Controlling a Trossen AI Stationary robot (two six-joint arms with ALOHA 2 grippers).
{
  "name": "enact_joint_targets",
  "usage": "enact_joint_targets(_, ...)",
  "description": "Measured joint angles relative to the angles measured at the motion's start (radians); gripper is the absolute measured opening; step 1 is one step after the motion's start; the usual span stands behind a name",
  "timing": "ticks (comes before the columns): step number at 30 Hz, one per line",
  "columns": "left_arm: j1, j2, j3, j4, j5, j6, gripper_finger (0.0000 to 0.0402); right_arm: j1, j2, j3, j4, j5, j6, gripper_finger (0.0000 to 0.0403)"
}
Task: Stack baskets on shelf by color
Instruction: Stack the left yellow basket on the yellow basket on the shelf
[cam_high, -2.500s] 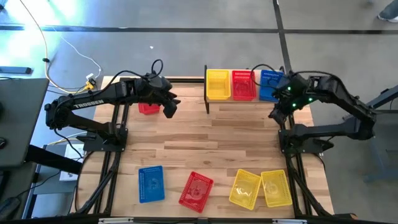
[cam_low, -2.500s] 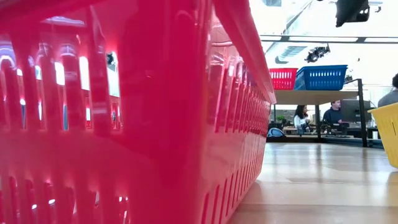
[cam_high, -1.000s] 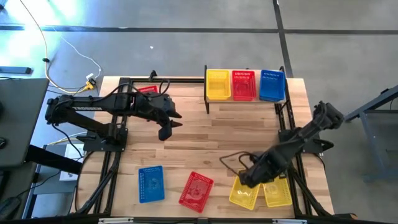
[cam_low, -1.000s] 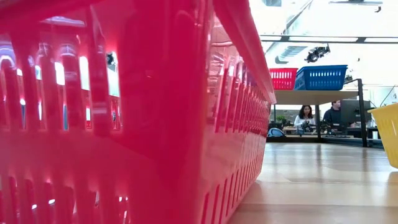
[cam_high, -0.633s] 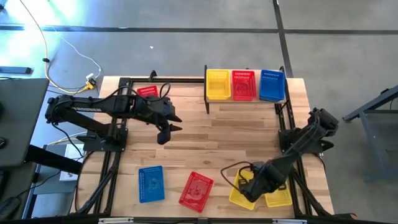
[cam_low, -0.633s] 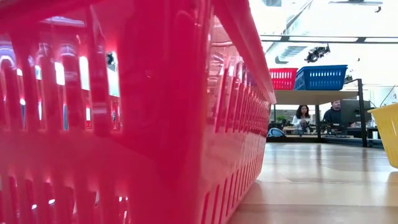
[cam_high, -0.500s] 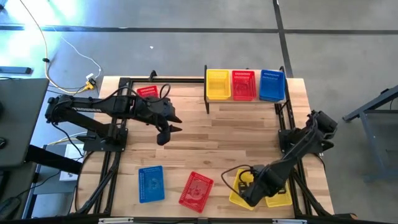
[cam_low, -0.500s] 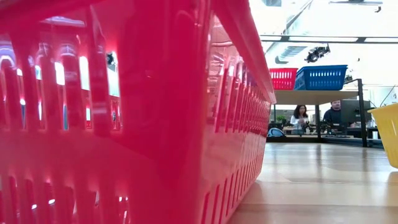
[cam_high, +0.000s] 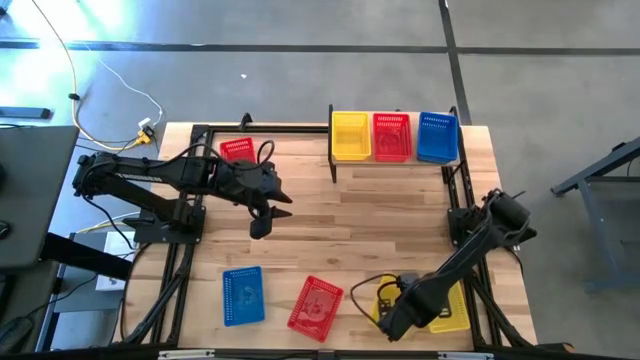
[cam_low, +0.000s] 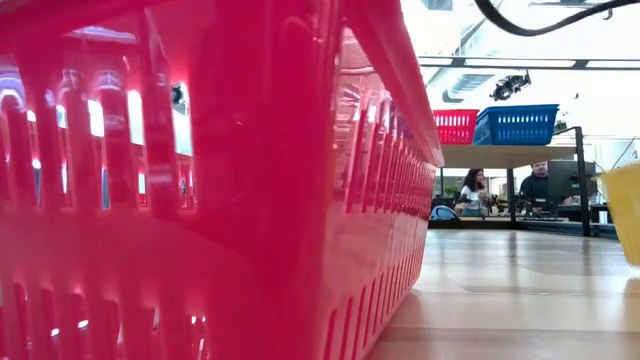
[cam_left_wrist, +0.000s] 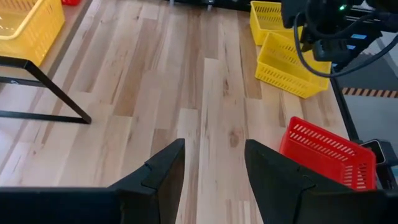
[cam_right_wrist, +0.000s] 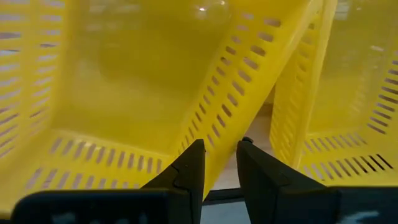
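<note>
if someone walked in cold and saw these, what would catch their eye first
Probably the row of yellow, red and blue baskets on the shelf at the table's far edge. Next, the right gripper at the near edge, its fingers straddling a yellow basket's wall, and the red basket filling the low view.

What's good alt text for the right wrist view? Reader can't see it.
Close-up of the right pincer, its two dark fingers astride the perforated side wall of a tilted yellow basket that fills most of the picture. A second yellow basket sits right beside it, with a sliver of wooden table visible between them.
</note>
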Motion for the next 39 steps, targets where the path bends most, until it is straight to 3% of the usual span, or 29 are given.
enact_joint_targets(39,0.0,0.0,0.0,0.0,0.0,-0.001,0.0156,-0.003,0.057,0.042,-0.057,-0.006,-0.01,0.0078)
